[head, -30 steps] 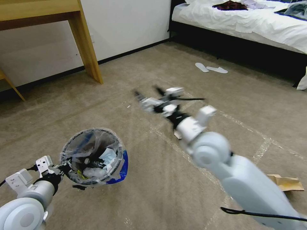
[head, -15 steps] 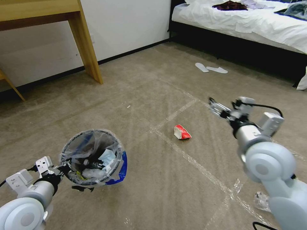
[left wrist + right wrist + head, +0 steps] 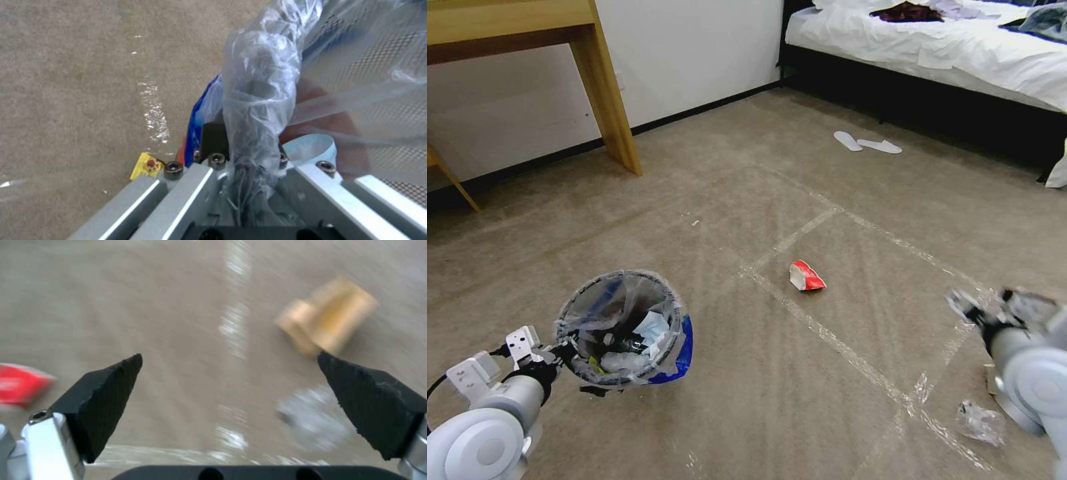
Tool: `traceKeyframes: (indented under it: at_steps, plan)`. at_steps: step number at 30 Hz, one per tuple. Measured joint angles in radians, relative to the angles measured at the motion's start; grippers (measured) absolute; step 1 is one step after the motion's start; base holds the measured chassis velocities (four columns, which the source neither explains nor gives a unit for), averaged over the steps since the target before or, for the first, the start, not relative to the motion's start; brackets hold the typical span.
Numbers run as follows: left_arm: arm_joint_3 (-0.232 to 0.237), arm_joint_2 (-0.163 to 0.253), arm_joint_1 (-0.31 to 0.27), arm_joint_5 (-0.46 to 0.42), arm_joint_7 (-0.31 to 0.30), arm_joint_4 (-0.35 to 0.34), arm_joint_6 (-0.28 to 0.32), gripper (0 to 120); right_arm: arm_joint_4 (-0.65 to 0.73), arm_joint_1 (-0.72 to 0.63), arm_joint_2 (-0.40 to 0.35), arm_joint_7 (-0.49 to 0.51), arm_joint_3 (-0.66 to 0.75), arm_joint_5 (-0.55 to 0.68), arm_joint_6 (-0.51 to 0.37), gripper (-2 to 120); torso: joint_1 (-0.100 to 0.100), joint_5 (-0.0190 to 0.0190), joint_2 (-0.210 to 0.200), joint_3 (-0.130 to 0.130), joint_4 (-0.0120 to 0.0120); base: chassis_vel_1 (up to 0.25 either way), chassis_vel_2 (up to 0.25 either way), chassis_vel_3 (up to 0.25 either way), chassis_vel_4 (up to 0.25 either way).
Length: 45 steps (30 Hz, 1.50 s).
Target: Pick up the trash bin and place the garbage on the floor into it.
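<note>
Left hand (image 3: 564, 350) grips litter-filled trash bin (image 3: 627, 283).

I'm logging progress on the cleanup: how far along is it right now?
Done: the left gripper holds the trash bin by its rim, with litter already inside. In hand: the right gripper, jaws open and empty, hangs above the floor. Left: red-white carton, brown paper bag, clear wrapper.
</note>
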Motion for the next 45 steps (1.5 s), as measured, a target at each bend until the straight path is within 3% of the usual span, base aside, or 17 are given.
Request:
traceKeyframes:
  at_steps: [7,21,37,41,45]
  plan:
    - [0.003,-0.001,-0.008,0.0,0.003,0.005,-0.003,1,-0.193,0.02,0.008,0.027,-0.057,-0.006,-0.005,100,0.0,-0.0001,0.0,0.0,0.0003,0.0,0.0,0.0,0.0]
    - [-0.014,0.004,0.014,-0.004,0.008,-0.01,-0.01,1,-0.602,0.224,-0.019,-0.141,-0.24,-0.184,-0.045,100,0.0,-0.0003,0.0,0.0,0.0005,0.0,0.0,0.0,0.0]
    - [-0.014,0.0,0.009,-0.003,0.01,-0.011,-0.014,1,-0.721,0.256,-0.017,-0.176,-0.262,-0.237,-0.026,99,0.0,-0.0003,0.0,0.0,0.0002,0.0,0.0,0.0,0.0]
    - [-0.012,-0.002,0.01,-0.001,0.01,-0.01,-0.014,1,-0.736,0.254,-0.01,-0.182,-0.261,-0.242,-0.022,90,0.0,-0.0003,0.0,0.0,0.0001,0.0,0.0,0.0,0.0]
    - [-0.015,-0.002,0.015,0.0,0.01,-0.01,-0.016,1,-0.744,0.248,0.002,-0.188,-0.262,-0.253,-0.013,70,0.0,-0.0003,0.0,0.0,0.0003,0.0,0.0,0.0,0.0]
